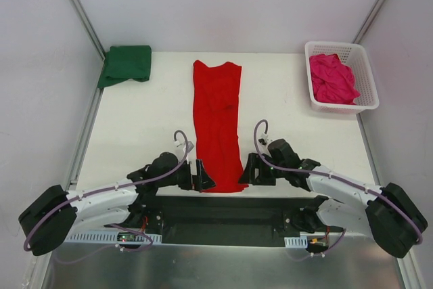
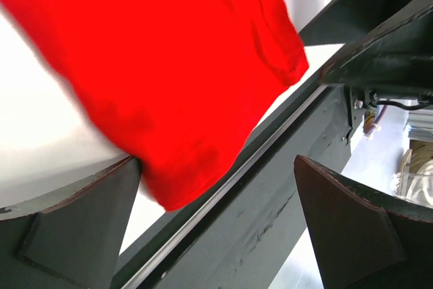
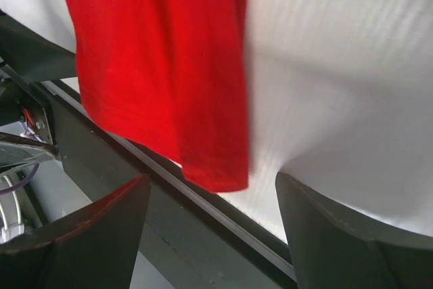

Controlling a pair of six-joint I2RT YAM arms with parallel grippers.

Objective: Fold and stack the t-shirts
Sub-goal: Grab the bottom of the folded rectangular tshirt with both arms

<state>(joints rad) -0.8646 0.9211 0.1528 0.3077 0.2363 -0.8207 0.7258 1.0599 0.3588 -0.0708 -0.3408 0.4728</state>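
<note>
both wrist views cut the red shirt (image 2: 183, 72) off at the top edge, showing only its near hem, smeared by blur. the pink shirt (image 1: 331, 79) lies bunched in the basket (image 1: 369, 79), its lower folds hidden. the green shirt (image 1: 126, 63) is too small from above to tell its folds.

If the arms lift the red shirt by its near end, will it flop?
Likely floppy and light: the red shirt is thin cloth lying flat. Its near end lies on the table, so a push may slide it.
</note>
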